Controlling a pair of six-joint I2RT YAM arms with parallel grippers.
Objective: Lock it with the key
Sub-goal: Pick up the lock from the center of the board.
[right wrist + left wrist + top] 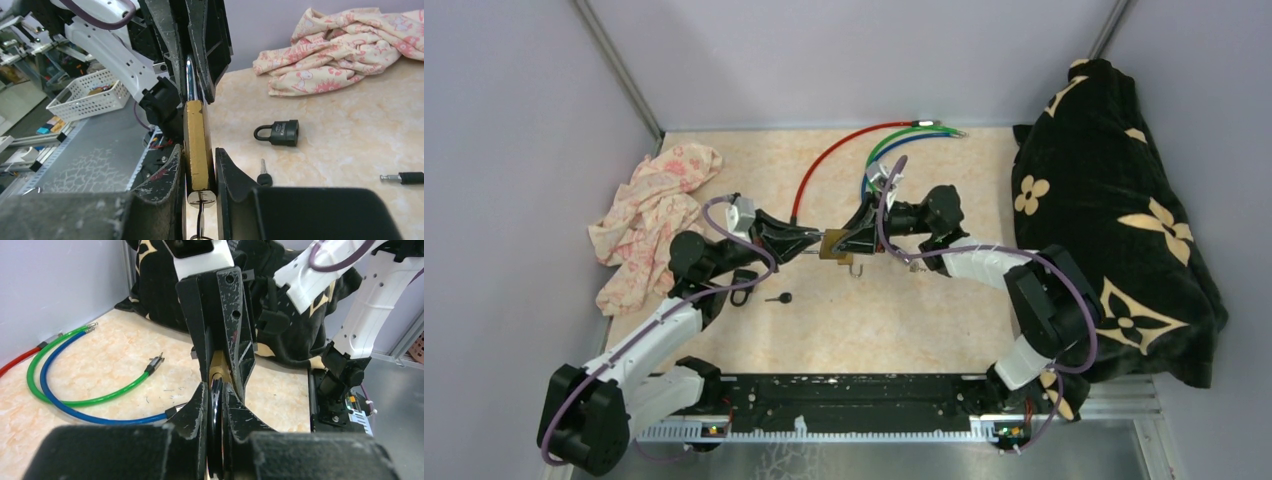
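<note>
Padlock (197, 125) in right claw (199, 154); keyhole (201, 199) visible from right wrist only.

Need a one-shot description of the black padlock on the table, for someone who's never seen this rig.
Start at the pink floral cloth at the left of the table. Just inboard of its near end lies the black padlock, flat, with a small key beside it. The brass padlock is held up off the surface; this one is black and lies free.
</note>
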